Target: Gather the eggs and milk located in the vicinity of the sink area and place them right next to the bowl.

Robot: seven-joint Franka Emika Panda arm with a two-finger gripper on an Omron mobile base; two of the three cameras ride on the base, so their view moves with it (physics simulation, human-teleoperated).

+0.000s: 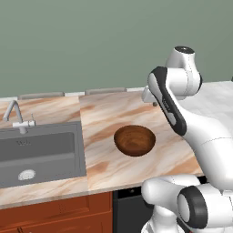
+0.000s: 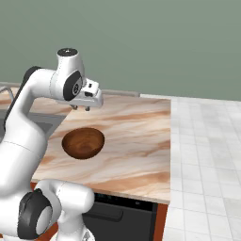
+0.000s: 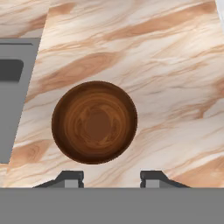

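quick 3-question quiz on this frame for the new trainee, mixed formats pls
1. True or false: the bowl has something inside it.
2. Multiple choice: seen from the left base view, the sink lies on which side of the bowl? A) left B) right C) behind it
3. Short answer: is the end effector gripping anything, and where is it relative to the counter?

Key
1. False. The hand view shows a bare reddish-brown inside.
2. A
3. No. It is empty, fingers spread open, and hangs above the counter, roughly over the bowl, touching nothing.
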